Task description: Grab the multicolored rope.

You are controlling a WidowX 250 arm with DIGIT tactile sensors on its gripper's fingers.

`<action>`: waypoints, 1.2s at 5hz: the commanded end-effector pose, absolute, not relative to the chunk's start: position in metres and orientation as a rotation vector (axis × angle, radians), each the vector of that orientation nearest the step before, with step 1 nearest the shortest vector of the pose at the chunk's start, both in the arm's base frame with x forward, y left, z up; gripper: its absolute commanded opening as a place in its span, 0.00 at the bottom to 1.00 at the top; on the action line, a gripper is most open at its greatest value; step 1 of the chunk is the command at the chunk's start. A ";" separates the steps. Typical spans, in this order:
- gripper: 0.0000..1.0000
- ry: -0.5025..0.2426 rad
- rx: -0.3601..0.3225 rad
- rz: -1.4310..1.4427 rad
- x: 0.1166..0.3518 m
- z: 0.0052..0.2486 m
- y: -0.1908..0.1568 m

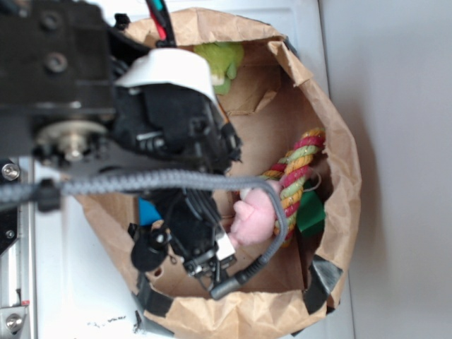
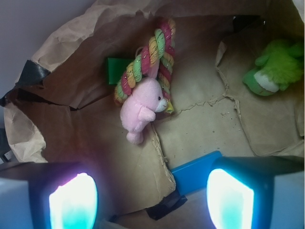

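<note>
Hovering in the paper bag [image 2: 57,43], gripper [image 2: 152,200] spread, empty. Multicolored rope [image 2: 147,59] touches pink plush [image 2: 140,107].

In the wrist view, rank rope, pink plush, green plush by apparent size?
1. multicolored rope, longest.
2 and 3. pink plush and green plush look about alike; the green one is cut by the frame edge, so I won't rank them.
</note>
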State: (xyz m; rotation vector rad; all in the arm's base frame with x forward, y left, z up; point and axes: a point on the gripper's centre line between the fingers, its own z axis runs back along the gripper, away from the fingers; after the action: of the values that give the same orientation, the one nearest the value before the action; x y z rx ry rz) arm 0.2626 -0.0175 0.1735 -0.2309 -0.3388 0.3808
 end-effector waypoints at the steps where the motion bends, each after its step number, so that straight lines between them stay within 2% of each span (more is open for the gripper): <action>1: 1.00 -0.378 -0.252 0.452 0.275 0.174 -0.012; 4: 1.00 -0.420 -0.177 0.630 0.301 0.136 -0.006; 6: 1.00 -0.463 -0.189 0.686 0.337 0.133 0.007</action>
State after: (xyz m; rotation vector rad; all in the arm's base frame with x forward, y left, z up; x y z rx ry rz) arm 0.3302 0.0024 0.1137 -0.1719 -0.4066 0.6892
